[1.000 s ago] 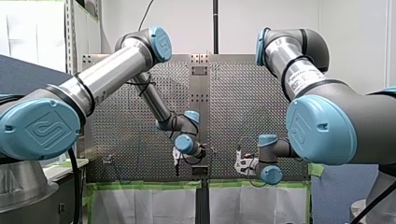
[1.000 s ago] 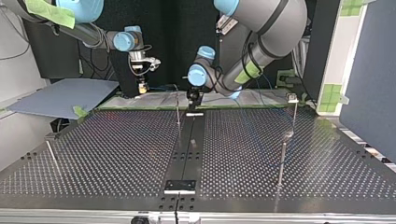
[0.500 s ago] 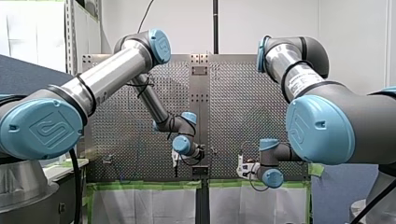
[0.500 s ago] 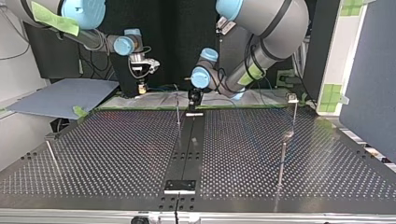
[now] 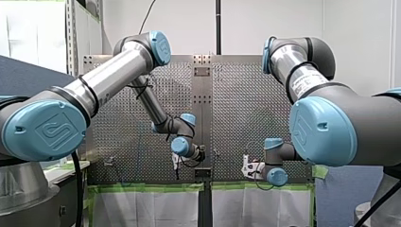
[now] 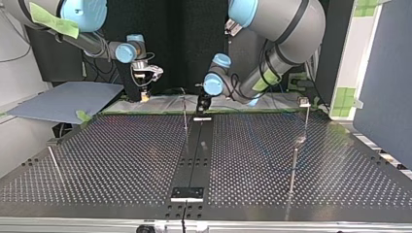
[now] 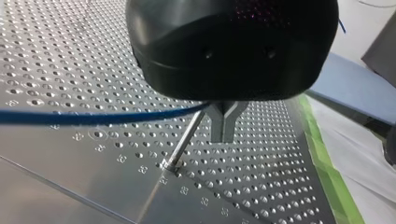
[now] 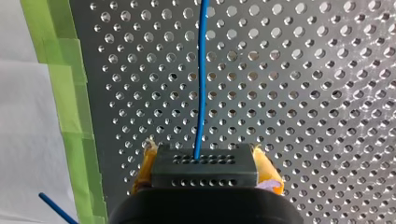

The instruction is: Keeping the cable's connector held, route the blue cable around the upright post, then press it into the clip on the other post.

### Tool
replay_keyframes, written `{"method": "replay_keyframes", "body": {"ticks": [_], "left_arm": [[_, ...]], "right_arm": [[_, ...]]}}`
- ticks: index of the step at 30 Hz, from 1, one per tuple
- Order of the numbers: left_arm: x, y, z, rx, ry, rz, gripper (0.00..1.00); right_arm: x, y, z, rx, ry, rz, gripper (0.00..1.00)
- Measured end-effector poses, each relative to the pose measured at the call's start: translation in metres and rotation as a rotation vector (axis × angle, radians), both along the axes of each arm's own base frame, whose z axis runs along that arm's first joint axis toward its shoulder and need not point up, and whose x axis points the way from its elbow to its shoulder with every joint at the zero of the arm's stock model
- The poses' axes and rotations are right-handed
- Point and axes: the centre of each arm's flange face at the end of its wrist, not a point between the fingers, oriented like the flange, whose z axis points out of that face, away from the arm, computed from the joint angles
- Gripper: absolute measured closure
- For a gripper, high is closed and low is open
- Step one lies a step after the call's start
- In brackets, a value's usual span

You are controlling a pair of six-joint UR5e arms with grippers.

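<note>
Right wrist view: a black rectangular connector [image 8: 204, 170], pierced by rows of small holes, is clamped between the yellow pads [image 8: 142, 170] of the right gripper [image 8: 204, 173]. This is close to the edge of the perforated metal table [image 8: 303, 93] that is lined with green tape [image 8: 70, 93]. The thin blue cable [image 8: 201, 84] is led straight ahead from it. Only in the left wrist view are the metal fingers of the black left gripper [image 7: 224, 128] seen, closed into a Y. The cable reaches their root, just beside a slim steel post [image 7: 184, 140]. Whether it is pinched cannot be told.
</note>
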Motion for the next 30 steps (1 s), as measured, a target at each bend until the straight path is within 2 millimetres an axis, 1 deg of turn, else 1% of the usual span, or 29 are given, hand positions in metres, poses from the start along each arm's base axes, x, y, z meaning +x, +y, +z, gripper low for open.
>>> {"method": "replay_keyframes", "body": {"ticks": [9,19,22,26,30], "left_arm": [[0.001,-0.002,0.000,-0.053,0.020,-0.041,0.99],[0.002,-0.004,0.001,-0.096,0.032,-0.060,0.99],[0.000,-0.005,-0.004,-0.106,0.046,-0.065,0.99],[0.001,-0.005,-0.017,-0.110,0.062,-0.066,0.99],[0.005,-0.006,-0.018,-0.120,0.058,-0.070,0.99]], "right_arm": [[-0.006,-0.005,0.000,0.001,0.000,-0.013,1.00],[-0.015,-0.018,0.004,0.000,-0.006,-0.038,1.00],[-0.017,-0.021,0.005,-0.001,-0.007,-0.042,1.00],[-0.018,-0.025,0.006,0.002,-0.005,-0.045,1.00],[-0.018,-0.028,0.007,0.001,-0.004,-0.047,1.00]]}}
